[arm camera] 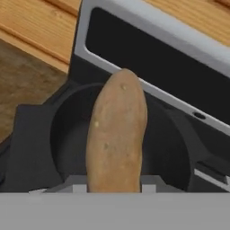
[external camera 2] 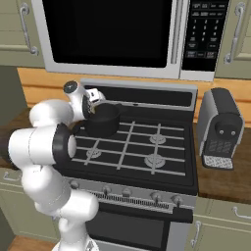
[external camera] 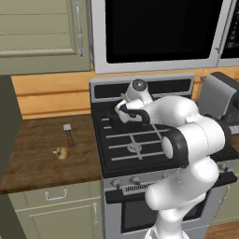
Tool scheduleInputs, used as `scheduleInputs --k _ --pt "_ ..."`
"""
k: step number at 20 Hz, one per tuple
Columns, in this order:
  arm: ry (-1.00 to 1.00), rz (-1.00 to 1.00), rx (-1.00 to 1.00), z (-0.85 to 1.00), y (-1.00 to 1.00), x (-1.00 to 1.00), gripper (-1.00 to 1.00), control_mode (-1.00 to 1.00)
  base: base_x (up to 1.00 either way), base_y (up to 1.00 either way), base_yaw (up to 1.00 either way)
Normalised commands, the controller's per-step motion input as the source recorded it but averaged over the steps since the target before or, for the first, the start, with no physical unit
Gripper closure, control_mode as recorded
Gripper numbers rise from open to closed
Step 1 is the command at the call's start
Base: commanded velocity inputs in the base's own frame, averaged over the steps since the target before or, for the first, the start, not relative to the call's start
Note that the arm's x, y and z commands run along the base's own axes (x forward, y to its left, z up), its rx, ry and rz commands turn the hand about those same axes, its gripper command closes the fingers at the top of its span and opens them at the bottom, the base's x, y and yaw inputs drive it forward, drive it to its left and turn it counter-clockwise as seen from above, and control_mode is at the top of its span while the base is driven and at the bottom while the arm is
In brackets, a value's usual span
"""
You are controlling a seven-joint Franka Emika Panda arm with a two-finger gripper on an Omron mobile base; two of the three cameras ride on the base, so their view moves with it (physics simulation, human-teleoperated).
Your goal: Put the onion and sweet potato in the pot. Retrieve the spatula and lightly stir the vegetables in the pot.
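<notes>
No legible writing shows. At centre of the hand view, the claw (arm camera: pixel 114 186) grips the elongated orange-tan sweet potato (arm camera: pixel 117 134) over the dark cylindrical pot (external camera 2: pixel 104 120) on the stove's rear-left burner. The round yellow onion (external camera: pixel 61 152) and grey-bladed, brown-handled spatula (external camera: pixel 68 134) lie on the wooden tabletop (external camera: pixel 42 154), left.

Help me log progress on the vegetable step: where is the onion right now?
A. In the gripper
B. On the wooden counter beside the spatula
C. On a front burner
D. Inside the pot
B: the onion lies on the counter just in front of the spatula, while the gripper holds the sweet potato over the pot.
</notes>
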Motion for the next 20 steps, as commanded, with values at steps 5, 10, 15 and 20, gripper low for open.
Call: scheduleInputs --k 5,10,15,20 --pt "0.01 0.14 -0.15 -0.48 0.00 0.45 1.00 -1.00 0.00 0.00 0.00" --pt "0.00 0.02 -0.11 -0.46 0.00 0.50 1.00 -1.00 0.00 0.00 0.00" --pt "0.03 0.00 -0.06 -0.37 0.00 0.39 -1.00 -1.00 0.00 0.00 0.00" --pt "0.00 0.00 0.00 -0.12 0.00 0.13 -1.00 -1.00 0.00 0.00 0.00"
